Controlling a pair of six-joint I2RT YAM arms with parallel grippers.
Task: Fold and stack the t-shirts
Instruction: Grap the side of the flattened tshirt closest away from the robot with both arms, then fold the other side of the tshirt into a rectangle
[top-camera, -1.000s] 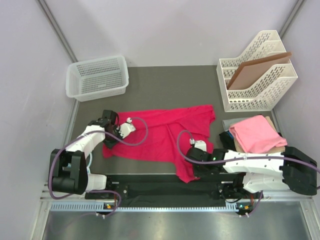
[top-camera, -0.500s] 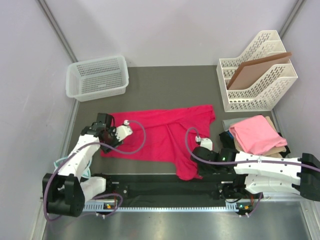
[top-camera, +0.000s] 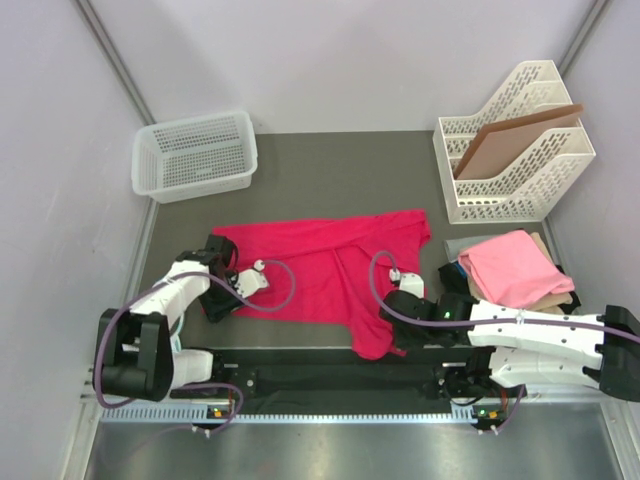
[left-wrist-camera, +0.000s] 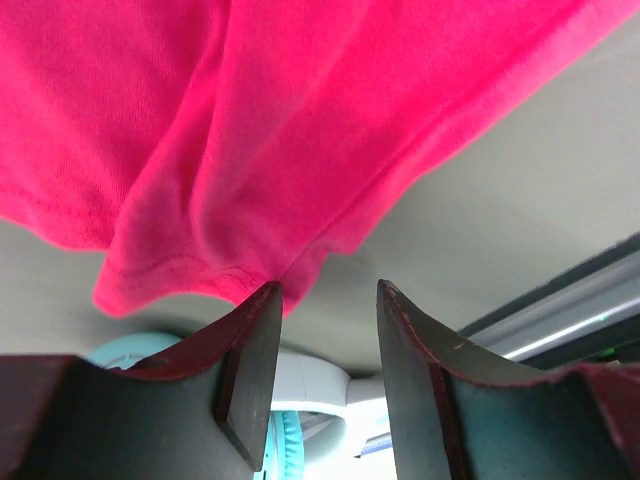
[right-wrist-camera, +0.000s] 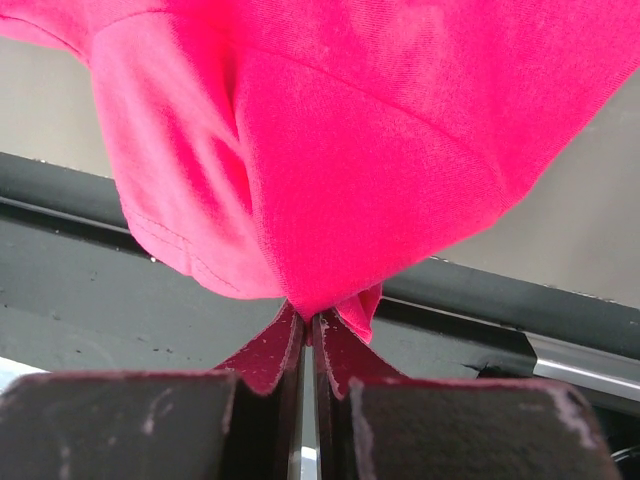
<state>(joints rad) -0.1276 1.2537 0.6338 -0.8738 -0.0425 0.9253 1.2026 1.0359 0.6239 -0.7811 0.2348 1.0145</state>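
Observation:
A crimson-pink t-shirt (top-camera: 310, 265) lies spread on the grey table, and one part of it is bunched toward the near edge. My left gripper (top-camera: 216, 304) is at the shirt's near-left corner, open, with nothing between its fingers. In the left wrist view the shirt's hem (left-wrist-camera: 200, 270) just touches one fingertip of the left gripper (left-wrist-camera: 325, 292). My right gripper (top-camera: 388, 334) is shut on the bunched near part of the shirt (right-wrist-camera: 380, 160); the right wrist view shows the cloth pinched in the right gripper (right-wrist-camera: 308, 316). A folded light pink t-shirt (top-camera: 512, 265) tops a stack at the right, over beige (top-camera: 556, 298) and black (top-camera: 455, 278) cloth.
A white mesh basket (top-camera: 195, 152) stands at the back left. A white file rack (top-camera: 515, 150) holding a brown board (top-camera: 515, 130) stands at the back right. A black rail (top-camera: 330, 375) runs along the near edge, and pale walls close in on both sides.
My left gripper has opened, let go of the shirt's left edge and come back toward the near edge. The right gripper, still shut on the shirt, has shifted slightly upward.

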